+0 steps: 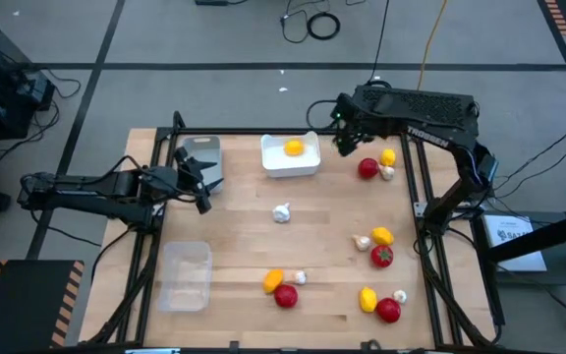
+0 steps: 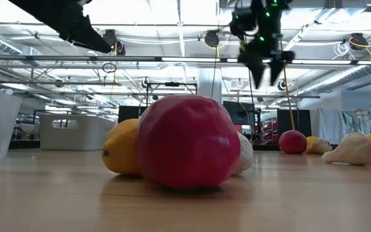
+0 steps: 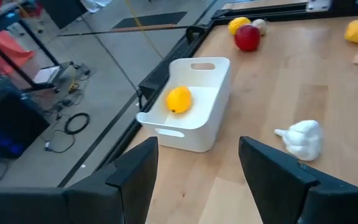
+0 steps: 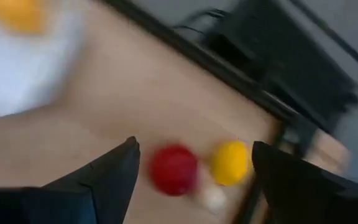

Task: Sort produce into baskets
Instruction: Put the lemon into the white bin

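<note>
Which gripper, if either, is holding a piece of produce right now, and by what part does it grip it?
Neither. The left gripper is open and empty above the table beside the grey basket; the right gripper is open and empty, between the white basket and a tomato.

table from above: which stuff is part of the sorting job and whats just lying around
Job: white basket holding one lemon; grey basket; clear basket; loose tomatoes, lemons and garlic on the table; left gripper, right gripper, both empty.

Lying about: cables on the floor.

white basket [image 1: 291,160]: one lemon [image 1: 293,148] inside | grey basket [image 1: 202,157], clear basket [image 1: 186,275] | other produce loose on wood
</note>
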Controlling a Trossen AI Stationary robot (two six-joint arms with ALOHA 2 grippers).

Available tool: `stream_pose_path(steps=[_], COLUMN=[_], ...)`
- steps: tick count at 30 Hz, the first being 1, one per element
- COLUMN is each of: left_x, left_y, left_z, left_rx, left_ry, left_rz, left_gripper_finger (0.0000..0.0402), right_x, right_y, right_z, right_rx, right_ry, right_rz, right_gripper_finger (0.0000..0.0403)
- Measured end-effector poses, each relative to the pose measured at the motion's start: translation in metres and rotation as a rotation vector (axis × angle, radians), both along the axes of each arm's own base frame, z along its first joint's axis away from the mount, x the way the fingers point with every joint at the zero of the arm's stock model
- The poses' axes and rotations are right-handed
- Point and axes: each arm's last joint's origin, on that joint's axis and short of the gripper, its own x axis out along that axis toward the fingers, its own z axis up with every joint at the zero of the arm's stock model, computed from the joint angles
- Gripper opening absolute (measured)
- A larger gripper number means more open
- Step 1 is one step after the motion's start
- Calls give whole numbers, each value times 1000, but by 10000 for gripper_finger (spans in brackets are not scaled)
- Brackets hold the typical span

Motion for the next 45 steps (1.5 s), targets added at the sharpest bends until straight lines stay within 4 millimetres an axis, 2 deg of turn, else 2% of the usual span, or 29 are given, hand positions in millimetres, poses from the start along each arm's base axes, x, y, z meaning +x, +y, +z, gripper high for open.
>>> stream_pose_path(steps=[9, 21, 34, 41, 45], left_x=[1, 1, 1, 1, 1], left_y=[-1, -1, -1, -1, -1], left_z=[0, 0, 0, 0, 0], left_rx=[-30, -16, -16, -18, -18], left_ry=[-8, 1, -3, -2, -2], left_rz=[-25, -32, -31, -30, -31], left_gripper_finger=[232, 232, 232, 232, 232], right_x=[-47, -100, -97, -99, -96], right_y=[-49, -69, -75, -69, -65], right_z=[-44, -93, -100, -133, -135], right_rx=[34, 178, 133, 125, 96], right_ry=[19, 10, -41, -73, -72], right_rz=[-265, -454, -560, -581, -600], right_gripper_finger=[299, 299, 299, 299, 299])
